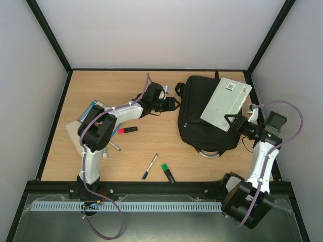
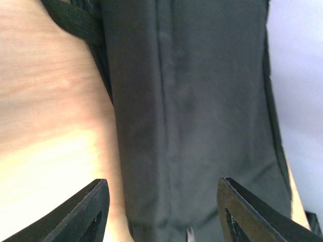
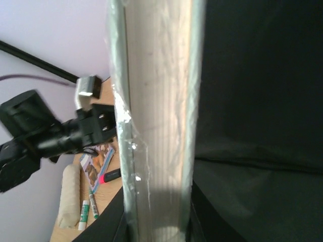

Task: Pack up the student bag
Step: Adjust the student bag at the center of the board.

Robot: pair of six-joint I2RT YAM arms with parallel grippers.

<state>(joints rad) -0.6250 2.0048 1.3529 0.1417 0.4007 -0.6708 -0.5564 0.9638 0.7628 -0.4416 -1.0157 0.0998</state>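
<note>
The student bag (image 1: 199, 118), a big black backpack, lies at the centre right of the table with its silvery loop handle (image 1: 209, 153) toward me. A flat grey book in clear film (image 1: 226, 103) rests tilted over the bag's right half, and my right gripper (image 1: 233, 122) is shut on its near edge. In the right wrist view the book's page edge (image 3: 156, 126) runs up between the dark fingers (image 3: 108, 224). My left gripper (image 1: 174, 104) is at the bag's left side, open. In the left wrist view its fingers (image 2: 91, 214) stand wide apart over black bag fabric (image 2: 192, 111).
Loose things lie on the left half of the table: a pink highlighter (image 1: 127, 130), a pen (image 1: 150, 166), a green marker (image 1: 167, 173), a small stick (image 1: 104, 151) and a booklet (image 1: 88, 112) beside a beige pouch. Black frame rails border the table.
</note>
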